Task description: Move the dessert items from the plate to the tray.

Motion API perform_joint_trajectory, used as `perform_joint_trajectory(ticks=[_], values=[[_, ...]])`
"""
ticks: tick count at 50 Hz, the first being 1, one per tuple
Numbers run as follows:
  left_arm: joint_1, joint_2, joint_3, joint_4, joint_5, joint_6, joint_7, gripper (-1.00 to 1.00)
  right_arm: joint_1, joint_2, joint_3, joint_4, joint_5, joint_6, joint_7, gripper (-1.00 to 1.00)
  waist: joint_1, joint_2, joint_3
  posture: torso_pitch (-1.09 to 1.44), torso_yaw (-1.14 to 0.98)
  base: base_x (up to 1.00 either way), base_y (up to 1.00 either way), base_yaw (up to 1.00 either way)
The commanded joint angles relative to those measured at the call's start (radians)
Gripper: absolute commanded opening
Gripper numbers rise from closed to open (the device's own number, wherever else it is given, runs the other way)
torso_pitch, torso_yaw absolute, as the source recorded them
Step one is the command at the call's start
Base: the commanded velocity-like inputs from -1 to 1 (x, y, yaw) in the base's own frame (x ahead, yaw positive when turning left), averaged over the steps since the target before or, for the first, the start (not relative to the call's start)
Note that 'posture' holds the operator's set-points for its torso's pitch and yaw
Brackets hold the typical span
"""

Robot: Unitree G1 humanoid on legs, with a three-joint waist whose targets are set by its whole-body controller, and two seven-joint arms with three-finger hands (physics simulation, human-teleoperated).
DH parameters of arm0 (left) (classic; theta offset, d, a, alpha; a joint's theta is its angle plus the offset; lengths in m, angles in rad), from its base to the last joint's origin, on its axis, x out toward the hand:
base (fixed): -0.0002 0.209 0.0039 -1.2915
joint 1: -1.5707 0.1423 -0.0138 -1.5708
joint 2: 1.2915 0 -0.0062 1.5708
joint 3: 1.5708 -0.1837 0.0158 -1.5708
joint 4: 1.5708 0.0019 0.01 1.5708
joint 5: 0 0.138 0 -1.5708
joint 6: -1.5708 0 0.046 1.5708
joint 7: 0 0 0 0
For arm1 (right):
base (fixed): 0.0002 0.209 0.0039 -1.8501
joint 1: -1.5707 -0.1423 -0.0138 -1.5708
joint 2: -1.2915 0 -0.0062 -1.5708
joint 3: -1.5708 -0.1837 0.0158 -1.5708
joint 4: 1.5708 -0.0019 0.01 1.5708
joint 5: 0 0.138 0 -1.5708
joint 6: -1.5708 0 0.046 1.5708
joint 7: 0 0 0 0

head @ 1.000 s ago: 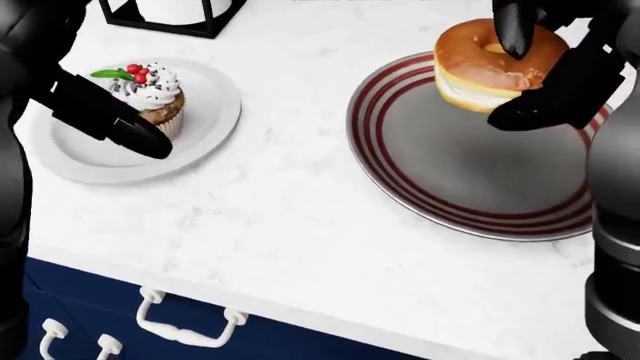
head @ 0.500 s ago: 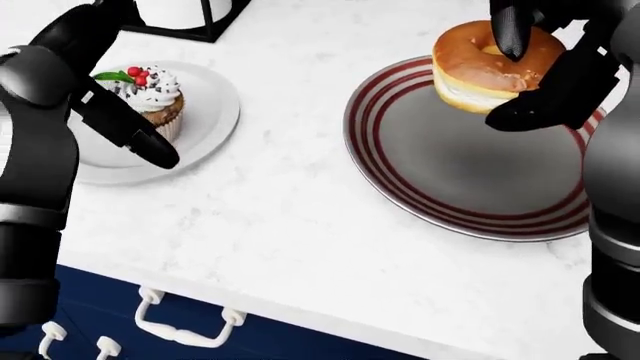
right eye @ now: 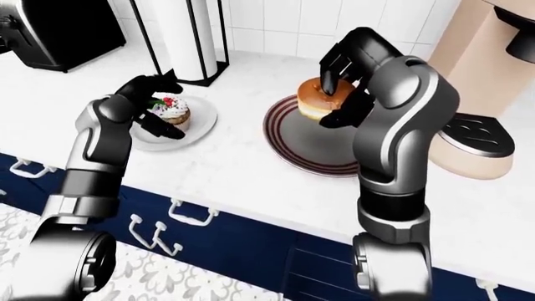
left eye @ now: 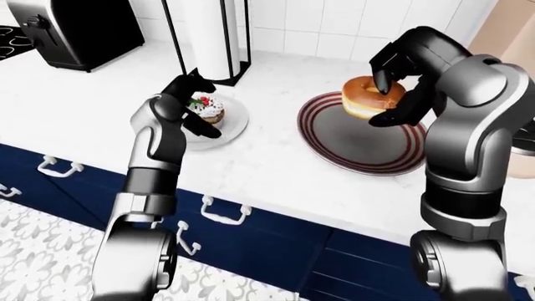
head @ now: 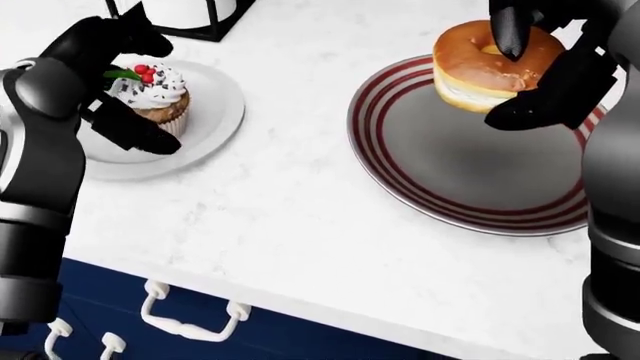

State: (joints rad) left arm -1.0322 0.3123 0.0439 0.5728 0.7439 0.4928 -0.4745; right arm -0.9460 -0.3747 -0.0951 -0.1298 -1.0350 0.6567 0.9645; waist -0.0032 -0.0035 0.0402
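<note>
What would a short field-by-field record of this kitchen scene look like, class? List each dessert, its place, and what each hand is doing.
donut: held above the tray
tray: round, red-striped rim, on the counter, nothing resting on it
cupcake: upright on the plate
plate: white, left of the tray in the head view
right hand: fingers closed round the donut
left hand: open fingers about the cupcake
task state: neither dessert released on the tray

No readable text, labels, brands or numbers on anything in view.

Glazed donut (head: 490, 64) held tilted above striped tray (head: 450, 187), frosted cupcake (head: 150, 94) upright on white plate (head: 215, 112)
</note>
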Motion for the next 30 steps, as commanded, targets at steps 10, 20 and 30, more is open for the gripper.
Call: perform_joint_trajectory(ticks=[10, 20, 30], values=[[-0.018, 0.009, 0.010, -0.022, 0.009, -0.044, 0.033, -0.19, -0.030, -0.017, -0.015, -0.022, 0.001, -0.021, -0.028, -1.00, -0.001, -0.001, -0.033, 0.00, 0.00, 0.00, 0.00, 0.00], [-0.052, 0.032, 0.038, -0.112, -0.036, -0.022, 0.009, -1.00, -0.059, -0.047, -0.028, -0.058, 0.004, 0.002, 0.016, -1.00, -0.002, 0.001, -0.034, 0.00, 0.00, 0.00, 0.00, 0.00], [-0.018, 0.093, 0.060, -0.568, -0.041, 0.211, -0.290, -1.00, -0.073, -0.084, -0.038, -0.231, -0.002, 0.067, 0.209, -1.00, -0.004, -0.001, -0.012, 0.00, 0.00, 0.00, 0.00, 0.00]])
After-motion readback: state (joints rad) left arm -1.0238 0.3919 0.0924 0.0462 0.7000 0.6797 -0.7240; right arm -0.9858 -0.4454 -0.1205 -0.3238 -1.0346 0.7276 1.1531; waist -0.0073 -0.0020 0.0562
